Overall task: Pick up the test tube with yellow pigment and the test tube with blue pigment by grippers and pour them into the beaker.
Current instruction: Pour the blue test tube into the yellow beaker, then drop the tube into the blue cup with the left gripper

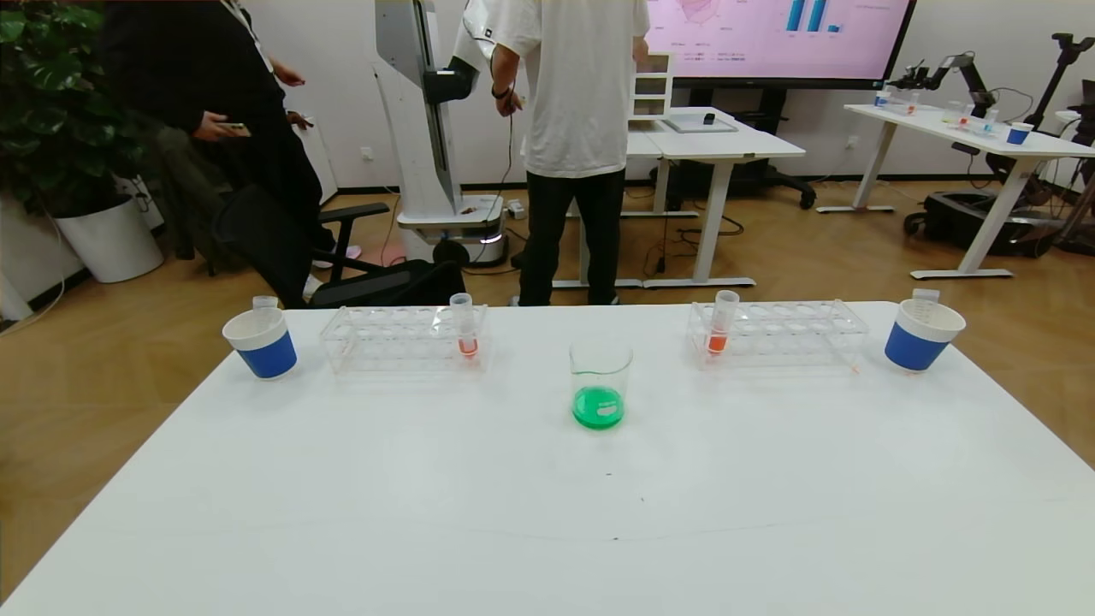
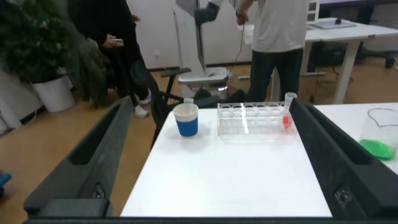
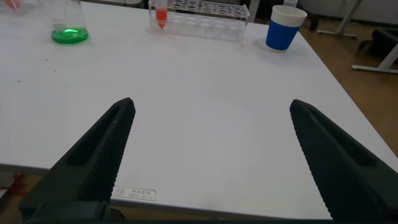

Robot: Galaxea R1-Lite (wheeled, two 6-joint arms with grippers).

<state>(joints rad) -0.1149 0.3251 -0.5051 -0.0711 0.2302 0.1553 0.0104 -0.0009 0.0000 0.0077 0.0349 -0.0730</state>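
The beaker (image 1: 601,383) stands at the table's middle with green liquid in its bottom; it also shows in the left wrist view (image 2: 379,134) and the right wrist view (image 3: 68,25). No tube with yellow or blue liquid shows. A clear tube top sticks up at the left cup (image 1: 265,302) and another at the right cup (image 1: 925,297); I cannot tell their contents. My left gripper (image 2: 210,102) is open and empty, low at the table's near left. My right gripper (image 3: 212,104) is open and empty over the table's near right edge. Neither gripper shows in the head view.
Two clear racks (image 1: 402,338) (image 1: 778,332) stand behind the beaker, each holding one orange-red tube (image 1: 465,325) (image 1: 721,322). Blue-banded paper cups stand at the far left (image 1: 261,342) and far right (image 1: 922,335). People, a chair and other tables are beyond the far edge.
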